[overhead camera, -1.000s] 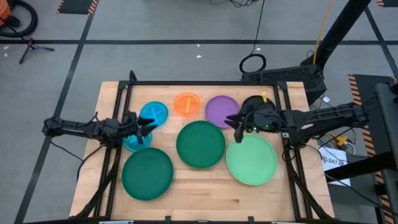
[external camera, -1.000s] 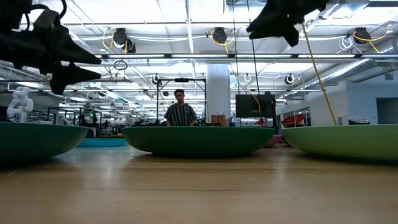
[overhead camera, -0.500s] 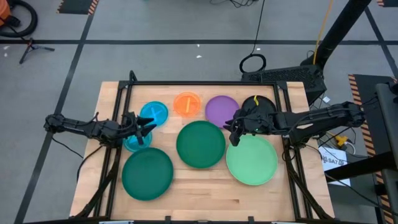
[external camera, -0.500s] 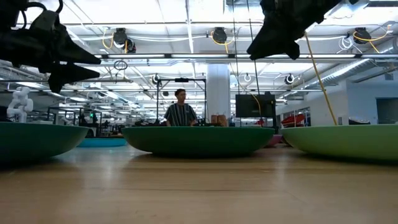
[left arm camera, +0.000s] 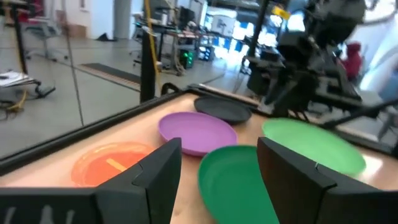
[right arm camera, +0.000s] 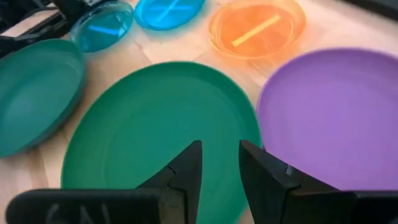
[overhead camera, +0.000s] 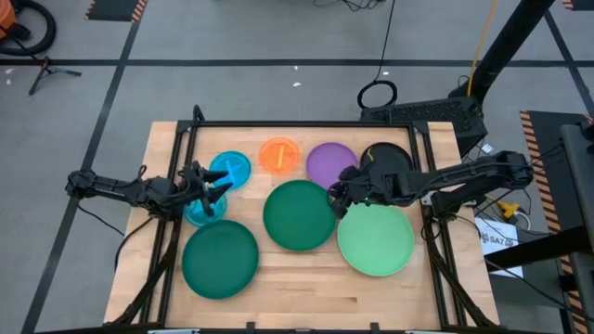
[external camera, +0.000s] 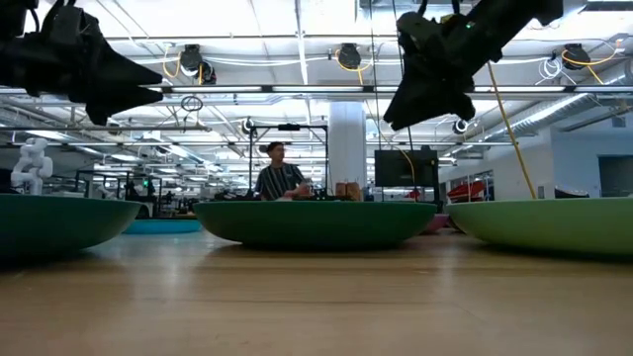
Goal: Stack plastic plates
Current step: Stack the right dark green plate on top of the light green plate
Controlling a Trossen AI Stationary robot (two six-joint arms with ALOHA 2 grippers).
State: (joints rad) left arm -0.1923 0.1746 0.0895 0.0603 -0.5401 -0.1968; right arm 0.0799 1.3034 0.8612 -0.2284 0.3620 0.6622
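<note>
Several plastic plates lie flat on the wooden table: a dark green one (overhead camera: 220,259) at the front left, a dark green one (overhead camera: 299,214) in the middle, a light green one (overhead camera: 375,238) at the right. Along the back are two cyan (overhead camera: 230,168) (overhead camera: 198,213), an orange (overhead camera: 279,154), a purple (overhead camera: 330,162) and a black (overhead camera: 385,153). My right gripper (overhead camera: 336,197) hangs open above the middle dark green plate's right rim (right arm camera: 186,112), beside the purple plate (right arm camera: 336,118). My left gripper (overhead camera: 218,190) points level, open, above the cyan plates.
A black frame (overhead camera: 306,124) borders the table's back and sides. Bare wood shows along the near edge (overhead camera: 306,301). Beyond the table a person (external camera: 279,178) stands in the room.
My right gripper has come down and moved toward the table's left, from above the light green plate's far rim to the middle dark green plate's right rim. My left gripper has rolled about its own line while staying in place.
</note>
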